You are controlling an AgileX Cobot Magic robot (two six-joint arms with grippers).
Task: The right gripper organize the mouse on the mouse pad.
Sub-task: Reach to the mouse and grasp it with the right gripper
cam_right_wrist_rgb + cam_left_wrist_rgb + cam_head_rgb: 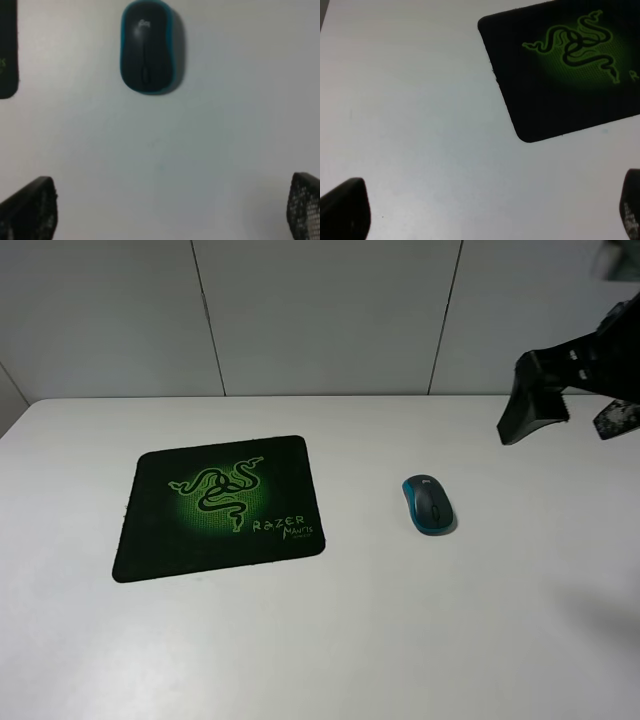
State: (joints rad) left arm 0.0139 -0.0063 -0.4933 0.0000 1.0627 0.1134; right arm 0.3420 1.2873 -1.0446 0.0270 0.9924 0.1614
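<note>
The mouse [428,504], dark grey with a teal rim, lies on the white table to the right of the mouse pad [160,530], apart from it. The pad is black with a green snake logo and lies flat at centre left. My right gripper [560,428] hovers open above the table's far right, behind and to the right of the mouse. In the right wrist view the mouse [146,47] lies ahead of the open fingers [30,212], and a pad edge [7,50] shows. My left gripper [487,212] is open and empty near the pad's corner [560,100].
The white table [330,640] bears only the pad and the mouse. A white panelled wall [320,310] stands behind it. The left arm is out of the exterior view.
</note>
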